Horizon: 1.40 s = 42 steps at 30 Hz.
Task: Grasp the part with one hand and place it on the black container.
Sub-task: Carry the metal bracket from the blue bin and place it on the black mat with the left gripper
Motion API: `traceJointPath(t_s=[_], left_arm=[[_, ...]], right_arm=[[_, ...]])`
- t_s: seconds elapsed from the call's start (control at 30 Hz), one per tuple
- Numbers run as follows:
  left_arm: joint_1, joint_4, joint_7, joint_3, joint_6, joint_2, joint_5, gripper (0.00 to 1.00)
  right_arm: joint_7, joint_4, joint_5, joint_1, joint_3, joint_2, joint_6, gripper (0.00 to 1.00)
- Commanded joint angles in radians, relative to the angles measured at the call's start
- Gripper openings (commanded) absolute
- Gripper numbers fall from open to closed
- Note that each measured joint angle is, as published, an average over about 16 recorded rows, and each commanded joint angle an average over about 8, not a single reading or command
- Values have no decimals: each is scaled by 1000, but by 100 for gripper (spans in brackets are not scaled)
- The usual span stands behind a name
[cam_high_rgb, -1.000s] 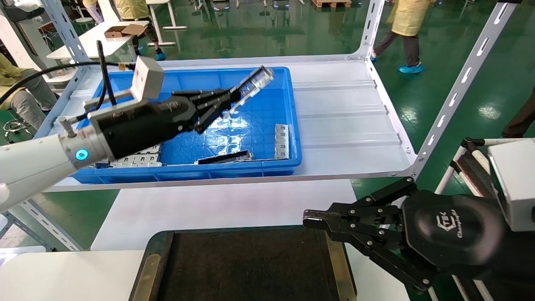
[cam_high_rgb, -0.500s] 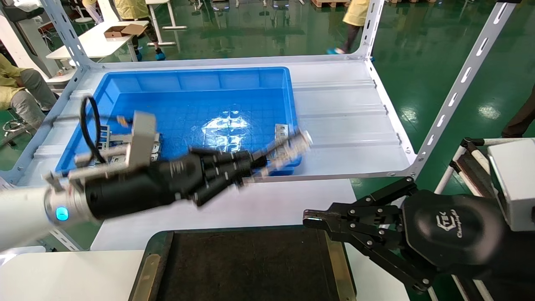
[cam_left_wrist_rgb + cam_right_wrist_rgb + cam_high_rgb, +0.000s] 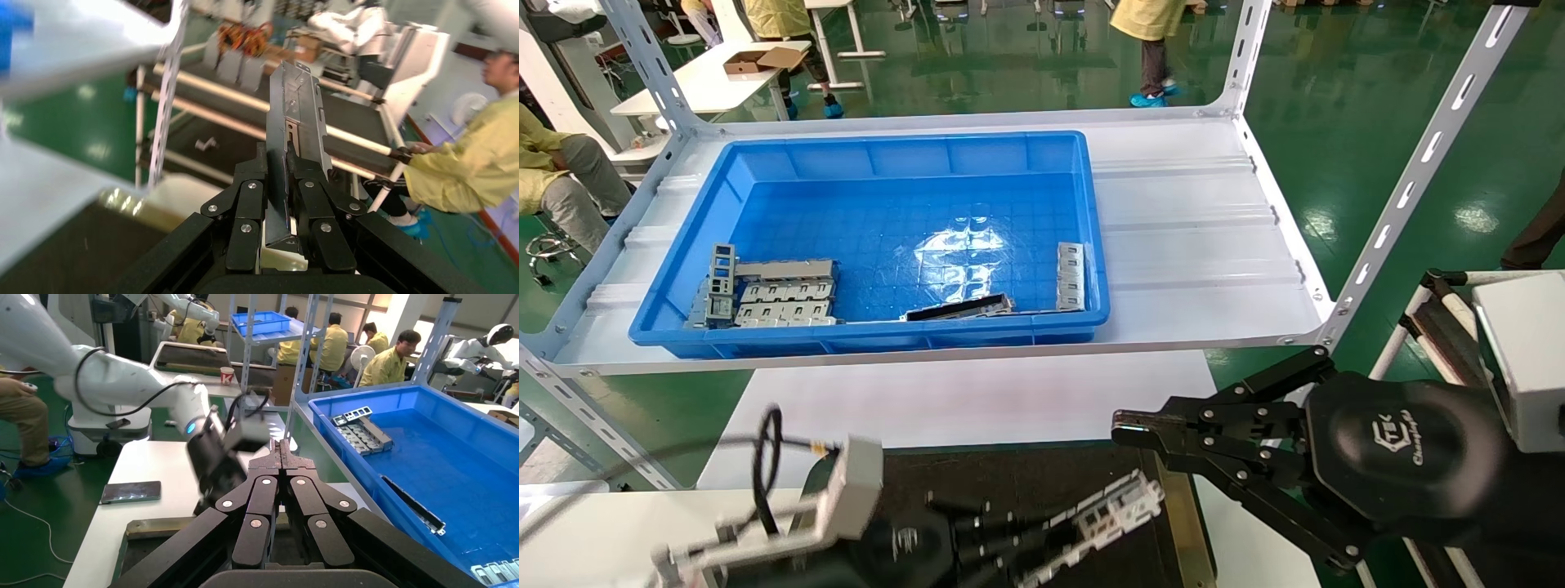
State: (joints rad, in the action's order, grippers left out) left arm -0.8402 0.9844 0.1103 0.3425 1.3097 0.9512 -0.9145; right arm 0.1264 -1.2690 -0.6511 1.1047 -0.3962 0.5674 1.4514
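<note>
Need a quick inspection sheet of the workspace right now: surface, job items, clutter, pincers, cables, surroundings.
Surface: white table below a white shelf.
Job's things: part clamped in the left pincer, above the black container, tilted, not yet set down.
Clutter: blue bin on the shelf holds grey plates, a dark strip and another grey strip.
Grippers: left pincer shut on the part; right pincer shut, empty, at the container's right edge.
Cables: black loop on the left wrist.
Surroundings: people in yellow, green floor.
</note>
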Motion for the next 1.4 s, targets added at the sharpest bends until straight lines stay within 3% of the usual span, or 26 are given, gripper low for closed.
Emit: traceJointPath(t_s=[0.03, 0.33, 0.57, 0.9, 1.4], left_arm=[[70, 58, 26, -1, -56, -9, -2, 0], [324, 264, 124, -16, -427, 21, -54, 0], [425, 341, 228, 16, -724, 80, -142, 0], [408, 310, 418, 124, -1051, 179, -246, 0], [283, 148, 579, 274, -1328, 321, -235, 0]], right_arm=[[0, 0, 0, 0, 0, 0, 0, 0], [0, 0, 0, 0, 0, 0, 0, 0], [0, 0, 0, 0, 0, 0, 0, 0], [0, 0, 0, 0, 0, 0, 0, 0], [0, 0, 0, 0, 0, 0, 0, 0]])
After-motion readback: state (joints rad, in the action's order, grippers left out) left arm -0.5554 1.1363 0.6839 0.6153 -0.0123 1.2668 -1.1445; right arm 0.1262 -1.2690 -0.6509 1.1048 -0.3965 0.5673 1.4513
